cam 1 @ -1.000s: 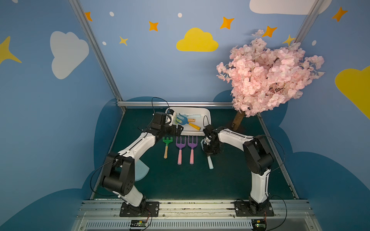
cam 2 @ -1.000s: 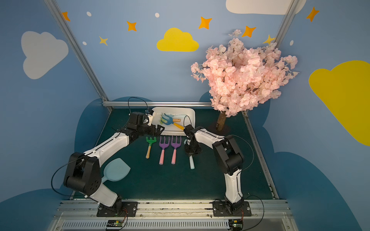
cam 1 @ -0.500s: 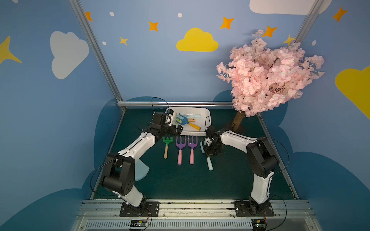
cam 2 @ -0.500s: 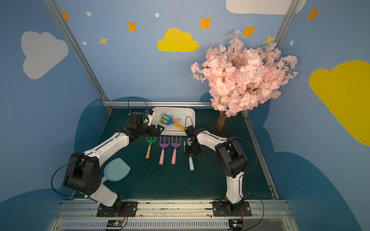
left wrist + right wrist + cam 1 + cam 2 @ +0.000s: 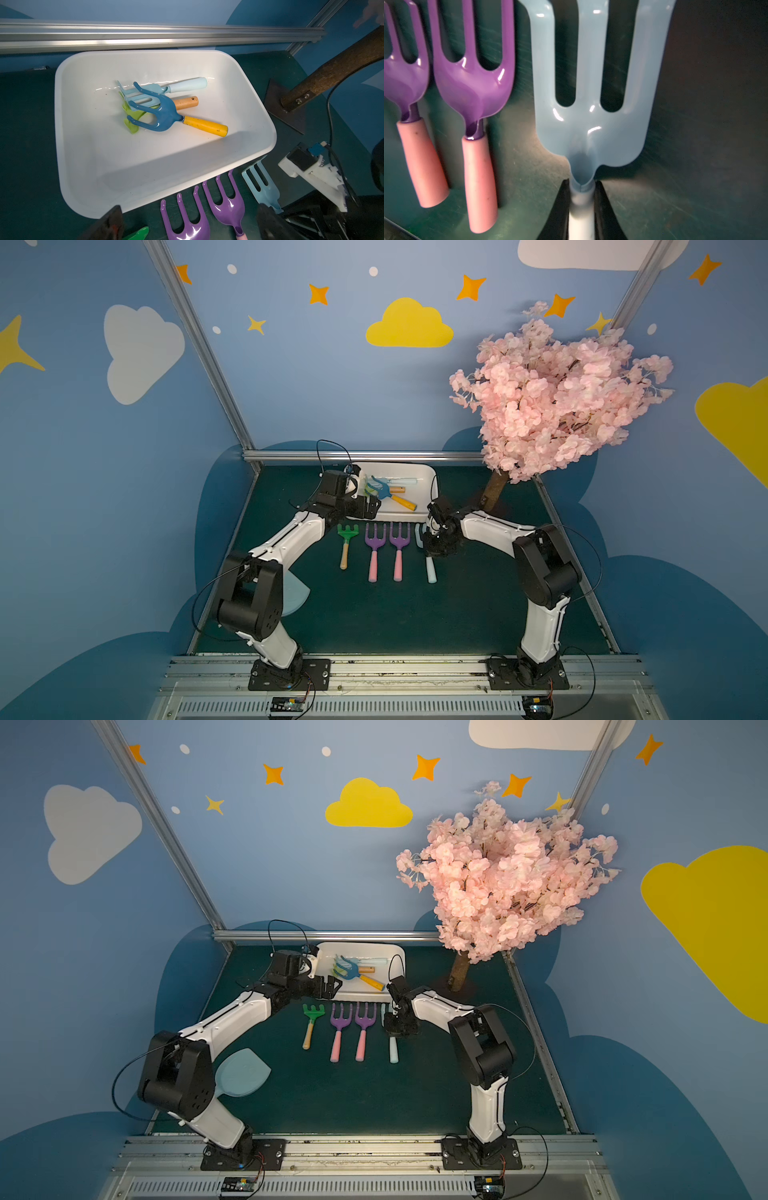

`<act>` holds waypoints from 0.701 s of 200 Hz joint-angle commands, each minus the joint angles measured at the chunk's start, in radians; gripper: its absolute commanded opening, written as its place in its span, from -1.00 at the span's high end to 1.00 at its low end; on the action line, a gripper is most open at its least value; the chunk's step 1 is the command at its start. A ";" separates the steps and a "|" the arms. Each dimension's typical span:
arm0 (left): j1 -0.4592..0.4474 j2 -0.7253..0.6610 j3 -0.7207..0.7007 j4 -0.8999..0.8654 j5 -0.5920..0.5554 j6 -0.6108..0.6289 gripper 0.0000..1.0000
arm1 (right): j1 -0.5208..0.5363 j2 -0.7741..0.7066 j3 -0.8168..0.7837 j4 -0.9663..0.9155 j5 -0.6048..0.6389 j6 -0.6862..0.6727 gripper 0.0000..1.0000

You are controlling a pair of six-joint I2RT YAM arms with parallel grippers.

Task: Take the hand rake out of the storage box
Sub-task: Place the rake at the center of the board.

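Note:
The white storage box [image 5: 432, 485] [image 5: 357, 992] [image 5: 145, 166] stands at the back of the green mat. In it a dark blue hand rake with a yellow handle [image 5: 380, 489] [image 5: 349, 969] [image 5: 164, 116] lies on a pale blue tool [image 5: 187, 85] and a green one [image 5: 131, 116]. My left gripper [image 5: 372, 506] [image 5: 332, 986] [image 5: 190, 216] hovers open at the box's front rim, holding nothing. In front of the box's right end my right gripper [image 5: 430, 549] [image 5: 392, 1029] [image 5: 581, 193] is shut on the handle neck of a pale blue hand fork [image 5: 431, 570] [image 5: 589, 124] lying on the mat.
A green rake [image 5: 347, 537] and two purple forks [image 5: 374, 543] [image 5: 399, 543] lie side by side left of the pale blue fork. A pale blue spade [image 5: 243, 1073] lies by the left arm. The blossom tree's trunk [image 5: 494, 491] stands right of the box.
My right gripper, already holding the pale blue fork, has moved it back and slightly left and the right arm's elbow has shifted slightly. The left arm and the tools in the box have not moved.

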 commanded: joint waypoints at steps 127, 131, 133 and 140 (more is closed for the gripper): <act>-0.047 0.696 0.800 -0.378 -0.369 0.083 -0.15 | -0.162 -0.228 -0.164 0.113 -0.097 -0.142 -0.83; -0.047 0.707 0.815 -0.387 -0.390 0.073 -0.10 | -0.165 -0.231 -0.170 0.113 -0.096 -0.143 -0.83; -0.046 0.712 0.821 -0.389 -0.402 0.069 -0.08 | -0.168 -0.232 -0.172 0.114 -0.096 -0.145 -0.83; -0.046 0.731 0.843 -0.397 -0.425 0.062 -0.02 | -0.173 -0.235 -0.178 0.117 -0.096 -0.148 -0.84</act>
